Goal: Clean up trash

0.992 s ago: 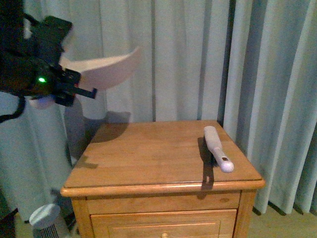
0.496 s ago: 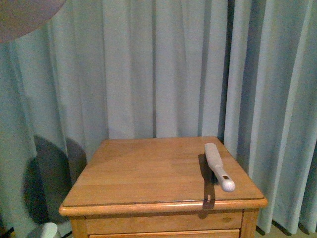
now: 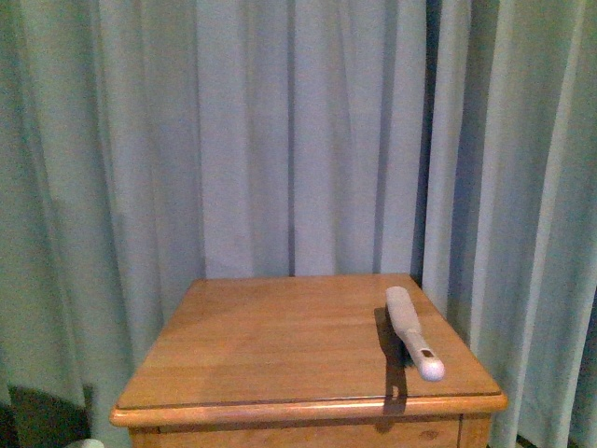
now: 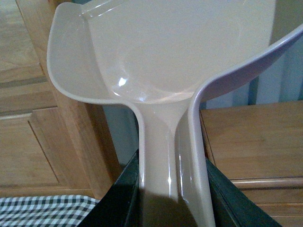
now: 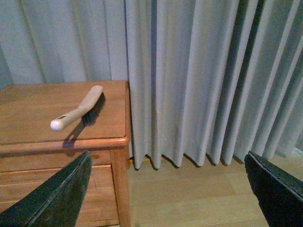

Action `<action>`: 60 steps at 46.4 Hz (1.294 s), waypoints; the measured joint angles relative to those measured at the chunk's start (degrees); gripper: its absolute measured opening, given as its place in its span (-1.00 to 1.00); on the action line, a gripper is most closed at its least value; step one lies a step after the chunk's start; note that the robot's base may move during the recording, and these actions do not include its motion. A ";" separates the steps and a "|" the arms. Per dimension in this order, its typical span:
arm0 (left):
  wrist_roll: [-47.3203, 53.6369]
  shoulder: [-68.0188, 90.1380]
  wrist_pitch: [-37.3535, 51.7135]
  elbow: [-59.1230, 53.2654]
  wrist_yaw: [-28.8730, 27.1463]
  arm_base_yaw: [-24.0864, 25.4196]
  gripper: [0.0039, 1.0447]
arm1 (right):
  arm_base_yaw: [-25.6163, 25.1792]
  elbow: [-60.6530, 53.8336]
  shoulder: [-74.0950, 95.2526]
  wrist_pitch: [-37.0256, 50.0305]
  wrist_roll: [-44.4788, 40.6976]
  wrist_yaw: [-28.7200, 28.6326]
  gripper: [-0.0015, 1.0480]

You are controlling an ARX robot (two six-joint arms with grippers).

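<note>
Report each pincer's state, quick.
Left pincer: shut on the dustpan handle.
Right pincer: open, holding nothing.

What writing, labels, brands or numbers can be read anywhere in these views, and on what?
None legible. The white-handled brush with dark bristles has a small dark mark near its tip, too small to read. The beige plastic dustpan, wooden cabinet and pale curtains show no text.
</note>
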 joint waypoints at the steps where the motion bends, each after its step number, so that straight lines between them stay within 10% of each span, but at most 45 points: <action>1: -0.22 -0.28 -0.17 -0.20 0.02 0.07 -0.47 | 0.00 0.00 0.00 0.00 0.00 0.00 0.86; 9: -1.22 -0.83 -0.26 -0.33 0.28 0.15 -0.47 | 8.94 3.72 15.04 4.07 -0.37 23.21 0.86; 18: -1.44 -0.85 -0.26 -0.33 0.24 0.20 -0.47 | 9.70 22.12 44.87 10.12 6.10 15.04 0.86; 27: -1.46 -0.92 -0.26 -0.33 0.22 0.20 -0.47 | 10.75 48.15 76.59 -3.45 17.09 5.77 0.86; 60: -1.49 -0.94 -0.26 -0.33 0.24 0.20 -0.47 | 20.74 93.66 120.45 -23.37 26.58 6.38 0.86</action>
